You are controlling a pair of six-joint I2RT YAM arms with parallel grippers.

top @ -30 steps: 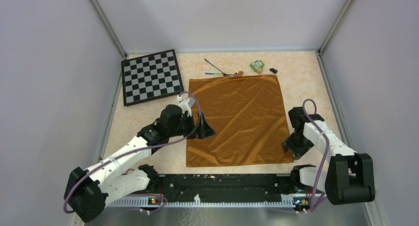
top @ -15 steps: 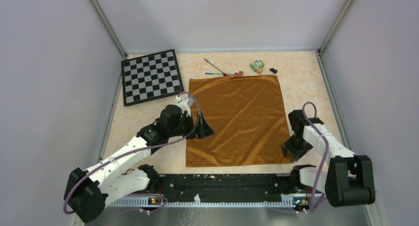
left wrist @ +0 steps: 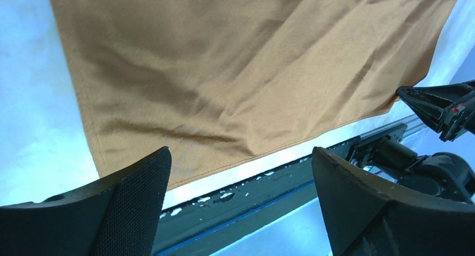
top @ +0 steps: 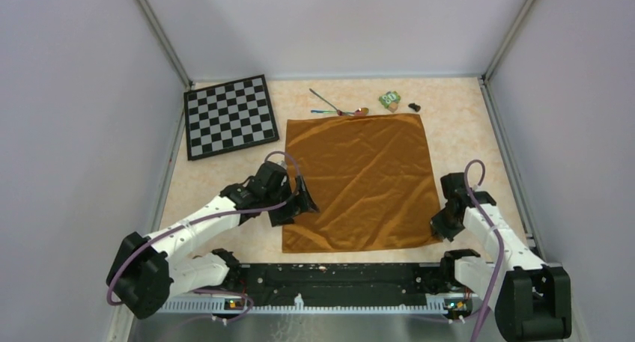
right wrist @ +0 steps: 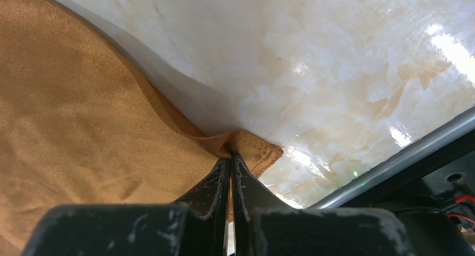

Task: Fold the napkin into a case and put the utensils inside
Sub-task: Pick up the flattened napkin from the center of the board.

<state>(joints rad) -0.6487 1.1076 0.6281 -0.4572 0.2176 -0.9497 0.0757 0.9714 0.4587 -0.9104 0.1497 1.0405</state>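
Note:
The orange-brown napkin (top: 361, 181) lies spread flat and creased in the middle of the table. My right gripper (right wrist: 230, 157) is shut on the napkin's (right wrist: 84, 133) near right corner, which puckers up between the fingers; in the top view this right gripper (top: 438, 226) sits at that corner. My left gripper (top: 299, 205) hovers wide open over the napkin's (left wrist: 224, 71) near left part, nothing between its fingers (left wrist: 140, 200). The two utensils (top: 337, 108) lie crossed just beyond the napkin's far edge.
A black-and-white chessboard (top: 230, 116) lies at the far left. A small green block (top: 389, 99) and a small black piece (top: 414, 106) sit near the far edge. The dark base rail (top: 337, 275) runs along the near edge, close to the napkin's hem.
My right gripper stayed at the near right corner and closed on the napkin. My left arm drew back toward the near edge, its gripper still open.

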